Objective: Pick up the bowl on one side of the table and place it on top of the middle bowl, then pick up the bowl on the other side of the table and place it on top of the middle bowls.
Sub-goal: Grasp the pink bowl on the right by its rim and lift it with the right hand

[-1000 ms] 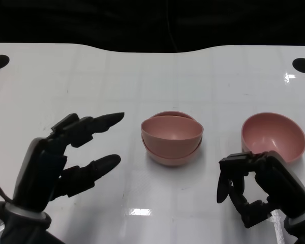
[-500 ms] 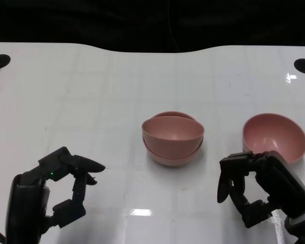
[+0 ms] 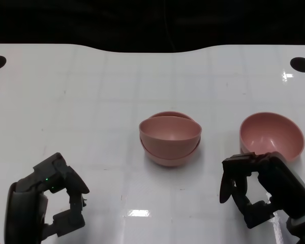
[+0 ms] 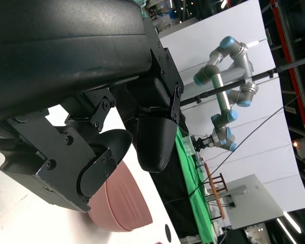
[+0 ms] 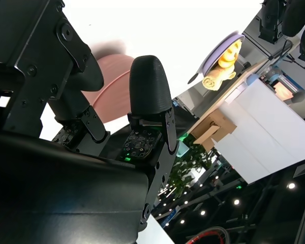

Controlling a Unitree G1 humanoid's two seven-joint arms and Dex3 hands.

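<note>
- While two pink bowls sit nested at the middle of the white surface (image 3: 91,91), the stacked pair (image 3: 170,138) rests untouched, the upper bowl tilted slightly in the lower.
- At the near left, the left hand (image 3: 48,203) hangs low over the surface, its fingers (image 3: 73,180) curled inward, holding nothing.
- To the right, the single pink bowl (image 3: 272,134) stands alone, just beyond the right hand (image 3: 259,190).
- Curled inward too, the right hand's fingers (image 3: 229,183) grip nothing, stopping short of the bowl's rim.
</note>
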